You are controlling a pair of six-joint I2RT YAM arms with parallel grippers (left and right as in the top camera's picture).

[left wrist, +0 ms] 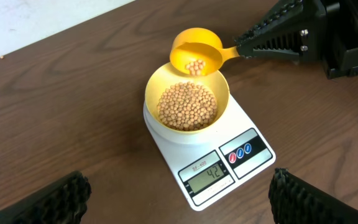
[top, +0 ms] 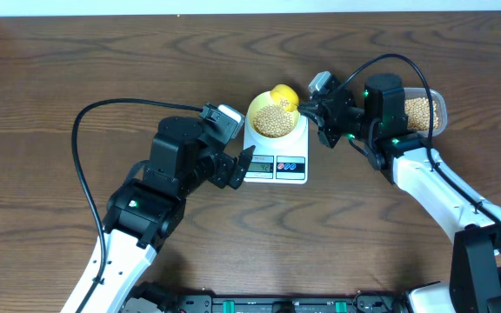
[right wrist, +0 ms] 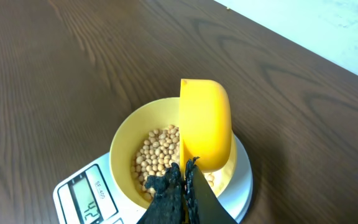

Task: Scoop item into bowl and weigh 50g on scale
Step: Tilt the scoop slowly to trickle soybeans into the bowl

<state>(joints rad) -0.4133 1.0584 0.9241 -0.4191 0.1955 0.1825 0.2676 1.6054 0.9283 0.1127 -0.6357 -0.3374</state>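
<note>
- Overhead, clock directions from the scale (top: 277,161): it is lying mid-table (top: 103,61), screen and three round buttons along its 6 o'clock edge.
- The bowl (top: 252,117) is sitting on the scale's 12 o'clock half. Its rim is overhanging the platform a little at the far side.
- The beans (top: 275,120) are filling the bowl's bottom in a heap, well below the rim.
- Left wrist view: the scale's display is reading 42.
- The right gripper (top: 307,109) is reaching in from 3 o'clock, jaws pinched tight on the handle of a yellow scoop (top: 283,96).
- The scoop's cup is hanging over the bowl's rim at about 1 o'clock, tipped toward the bowl. A few beans are sitting in the cup. Whether the cup is touching the rim, cannot tell.
- Right wrist view: the cup is turning its side to the camera, above the heap.
- The left gripper (top: 237,167) is hovering at about 8 o'clock, just beside the scale's front corner, jaws spread wide and gripping nothing.
- A clear tub (top: 443,111) is lying well out at 3 o'clock, behind the right arm, with more beans in it.
</note>
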